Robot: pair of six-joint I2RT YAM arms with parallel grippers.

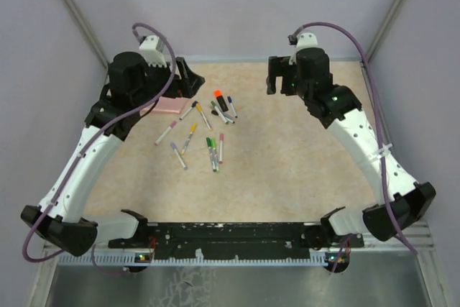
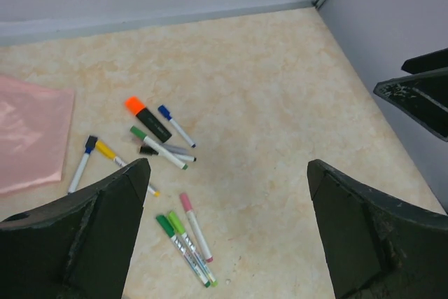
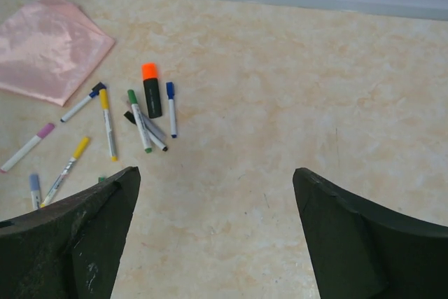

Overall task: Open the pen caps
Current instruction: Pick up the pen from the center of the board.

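I see a flat pink pouch [image 3: 52, 47] lying on the beige mottled table [image 3: 294, 68]. Grey walls [image 1: 237, 5] stand behind it.

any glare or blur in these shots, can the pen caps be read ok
Top external: even, soft light, hardly any shadows, but the pen caps are tiny there. Left wrist: a pale sheen on the pink pouch; the open left tool is dark with little detail. Right wrist: caps crisp, colours clear, mild sheen on the pouch, the right tool equally dark.
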